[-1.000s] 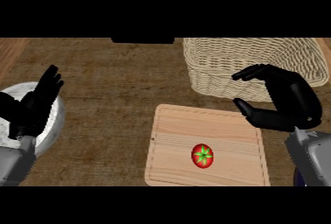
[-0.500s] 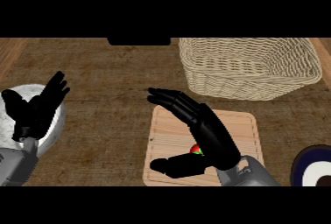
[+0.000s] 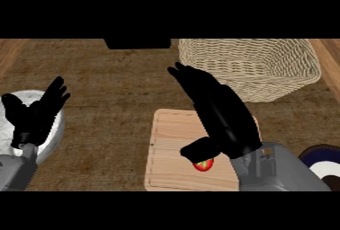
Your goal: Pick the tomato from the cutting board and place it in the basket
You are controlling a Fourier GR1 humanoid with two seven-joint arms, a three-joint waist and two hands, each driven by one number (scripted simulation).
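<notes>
A small red tomato (image 3: 205, 165) lies on the light wooden cutting board (image 3: 167, 152), near its front edge. My right hand (image 3: 222, 117) hovers over the board with fingers stretched straight toward the far side; its thumb (image 3: 198, 150) hangs just above the tomato and hides the tomato's top. The hand is open and holds nothing. A woven wicker basket (image 3: 252, 63) stands at the back right, beyond the board. My left hand (image 3: 36, 114) rests open at the left edge, fingers up.
A white bowl (image 3: 53, 130) sits at the left, partly behind my left hand. A dark plate with a white ring around a dark centre (image 3: 323, 162) shows at the right edge. A black object (image 3: 138, 43) lies at the counter's far edge.
My right hand has swung from beside the basket to over the board, and its thumb now covers part of the tomato. The view has shifted. The left hand stays put.
</notes>
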